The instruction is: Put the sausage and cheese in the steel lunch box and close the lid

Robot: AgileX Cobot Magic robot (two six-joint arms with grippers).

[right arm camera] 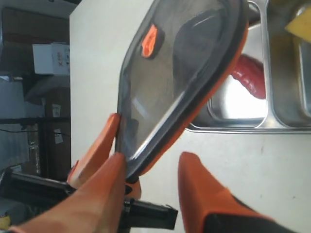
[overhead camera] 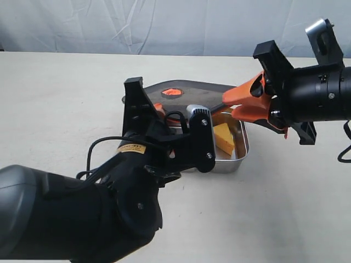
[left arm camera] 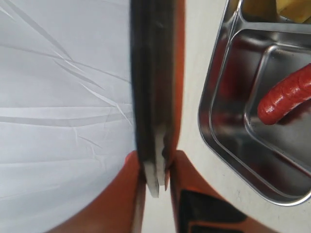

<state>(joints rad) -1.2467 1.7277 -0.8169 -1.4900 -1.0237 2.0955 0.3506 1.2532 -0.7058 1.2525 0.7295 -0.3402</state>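
The steel lunch box (overhead camera: 239,159) stands open on the table, with the yellow cheese (overhead camera: 224,138) in one compartment. The red sausage (left arm camera: 285,95) lies in the other compartment of the lunch box (left arm camera: 214,131). Above the box the dark lid (overhead camera: 192,90) with its orange valve (overhead camera: 171,92) is held tilted, one edge raised. My left gripper (overhead camera: 159,109) is shut on the lid's edge (left arm camera: 154,87). My right gripper (right arm camera: 153,158) stands open at the lid's (right arm camera: 180,73) corner; both fingers are clear of it. The sausage (right arm camera: 250,75) shows under the lid.
A white cloth (overhead camera: 164,24) hangs behind the pale table (overhead camera: 60,98). My left arm's black body (overhead camera: 82,213) fills the near left and hides part of the box. Past the table's edge are dark shelves (right arm camera: 34,97).
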